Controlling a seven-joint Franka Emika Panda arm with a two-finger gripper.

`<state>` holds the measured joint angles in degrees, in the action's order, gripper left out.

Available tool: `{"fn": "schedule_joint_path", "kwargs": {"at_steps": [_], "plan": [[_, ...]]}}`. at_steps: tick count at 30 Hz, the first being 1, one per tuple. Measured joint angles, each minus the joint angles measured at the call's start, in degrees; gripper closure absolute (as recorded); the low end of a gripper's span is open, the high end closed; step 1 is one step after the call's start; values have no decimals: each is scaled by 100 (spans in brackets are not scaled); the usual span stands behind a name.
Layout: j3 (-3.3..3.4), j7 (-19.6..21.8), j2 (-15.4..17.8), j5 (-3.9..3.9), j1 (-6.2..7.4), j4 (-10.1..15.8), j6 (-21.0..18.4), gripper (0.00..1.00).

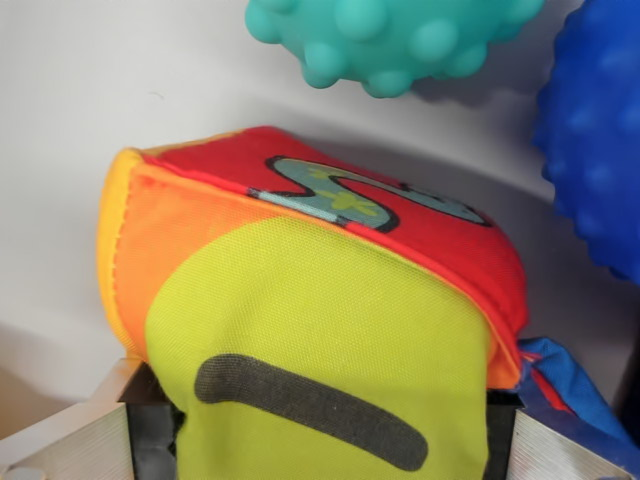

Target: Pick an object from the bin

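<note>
While the wrist view is almost filled by a soft fabric cube (pixel 320 330), the end effector (pixel 325 440) shows only as two metal fingers (pixel 80 440) at the bottom corners, one on the wrist view's left and one on the wrist view's right. The cube sits between them, its lower sides touching both inner faces, so the end effector is closed on the cube. Facing side: lime-yellow patch on orange, with a dark rounded bar stitched across it. Upper side: red, with a teal letter-like shape outlined in black. Behind the cube lies the pale bin floor (pixel 110 80). A teal knobbly ball (pixel 390 40) is at the top edge, apart from the cube. A blue bumpy ball (pixel 598 130) is at the right edge. A blue fabric item with red trim (pixel 565 385) lies just beside the cube's lower right corner, partly hidden.
</note>
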<state>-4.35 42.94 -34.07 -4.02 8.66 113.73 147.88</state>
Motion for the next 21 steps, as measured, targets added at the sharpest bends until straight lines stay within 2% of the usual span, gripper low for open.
{"fn": "schedule_joint_path", "kwargs": {"at_steps": [12, 21], "plan": [[-13, -9, 274, 10, -9, 47, -221, 100], [-33, -29, 606, 44, -20, 79, -522, 100]]}}
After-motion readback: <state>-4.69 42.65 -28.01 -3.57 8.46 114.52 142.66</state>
